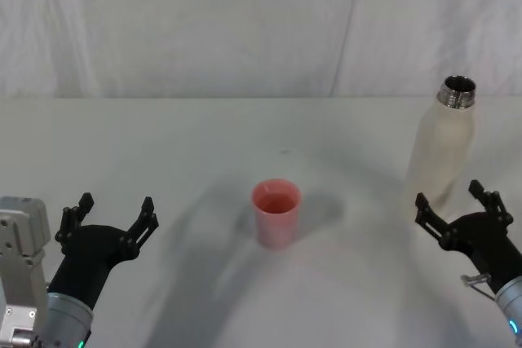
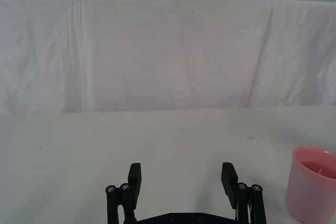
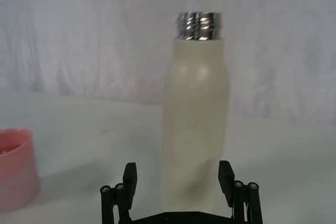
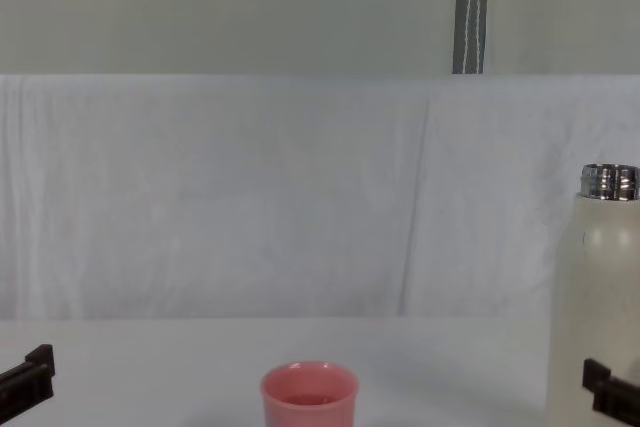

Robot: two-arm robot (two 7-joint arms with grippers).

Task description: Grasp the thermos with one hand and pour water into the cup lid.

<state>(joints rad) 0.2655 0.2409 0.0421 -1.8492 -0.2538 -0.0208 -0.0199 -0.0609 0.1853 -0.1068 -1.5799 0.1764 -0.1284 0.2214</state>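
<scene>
Standing on white table point(image 1: 204, 136), thermos point(image 1: 440, 152), cup lid point(image 1: 276, 213), left pincer point(image 1: 112, 212) spread, right pincer point(image 1: 453, 201) spread

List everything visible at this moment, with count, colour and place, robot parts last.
thermos: one, cream-white with an uncapped steel neck, upright on the table's right side, just beyond the right gripper.
cup lid: one, pink, upright near the table's middle, left of the thermos.
table: one, white, under both items.
backdrop cloth: one, white, behind the table.
pole: one, grey, above the cloth.
left gripper: one, black, jaws open, low at near left, holding nothing.
right gripper: one, black, jaws open, facing the thermos, not gripping it.
</scene>
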